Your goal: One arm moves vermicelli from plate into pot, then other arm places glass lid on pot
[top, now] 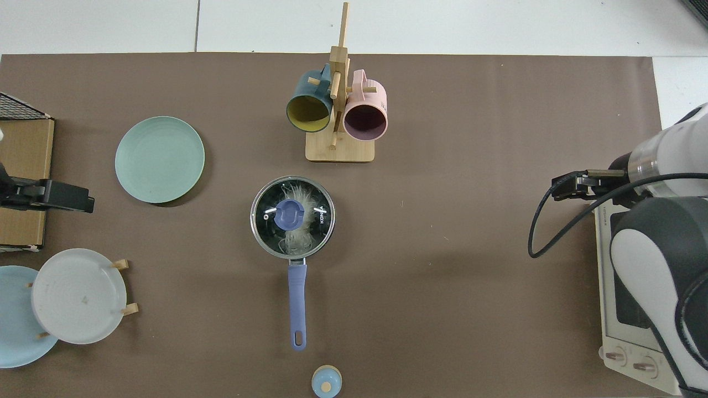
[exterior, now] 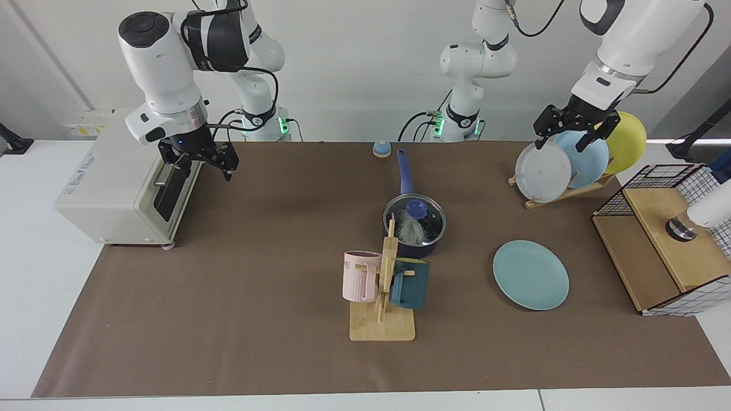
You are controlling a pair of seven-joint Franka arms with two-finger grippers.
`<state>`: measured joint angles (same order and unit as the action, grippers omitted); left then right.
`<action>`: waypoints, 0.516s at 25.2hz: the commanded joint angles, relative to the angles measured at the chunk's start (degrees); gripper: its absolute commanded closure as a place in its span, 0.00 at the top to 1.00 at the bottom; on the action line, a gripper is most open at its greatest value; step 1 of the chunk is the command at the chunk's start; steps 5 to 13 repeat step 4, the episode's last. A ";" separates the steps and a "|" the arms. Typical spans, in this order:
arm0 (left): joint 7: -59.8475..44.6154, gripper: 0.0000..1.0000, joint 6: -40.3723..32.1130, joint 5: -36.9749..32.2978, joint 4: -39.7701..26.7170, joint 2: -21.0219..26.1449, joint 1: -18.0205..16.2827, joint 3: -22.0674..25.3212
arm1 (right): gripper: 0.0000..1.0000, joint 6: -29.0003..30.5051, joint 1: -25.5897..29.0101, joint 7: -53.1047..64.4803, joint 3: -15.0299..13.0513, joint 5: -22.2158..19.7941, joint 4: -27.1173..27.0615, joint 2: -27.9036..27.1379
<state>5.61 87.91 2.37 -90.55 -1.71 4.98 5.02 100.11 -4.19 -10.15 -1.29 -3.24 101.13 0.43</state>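
Brown worktop (exterior: 240,297): right pincer (exterior: 199,161) raised by toaster oven (exterior: 123,188), spread, empty; left pincer (exterior: 573,127) probably parted above plate rack (exterior: 562,193). Pot (exterior: 414,231) lidded, handle toward arm bases.

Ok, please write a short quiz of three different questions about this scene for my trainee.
1. True or false: the glass lid sits on the pot.
2. Where is the vermicelli? A) on the teal plate B) inside the pot C) on the table
3. Fill in: the right tool hangs open beside the ____; the left tool hangs open above the plate rack.

Key: 1 true; 2 B; 3 toaster oven.
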 commanded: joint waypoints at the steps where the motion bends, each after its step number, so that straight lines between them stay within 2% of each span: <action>1: -0.08 1.00 0.86 -0.97 -2.09 -1.72 0.56 0.16 | 0.99 -1.68 0.41 1.63 0.33 1.22 -2.08 -1.31; 13: -0.08 1.00 0.86 -0.97 -2.09 -1.72 0.56 0.16 | 0.99 -1.76 0.41 1.63 0.33 1.31 -2.08 -1.31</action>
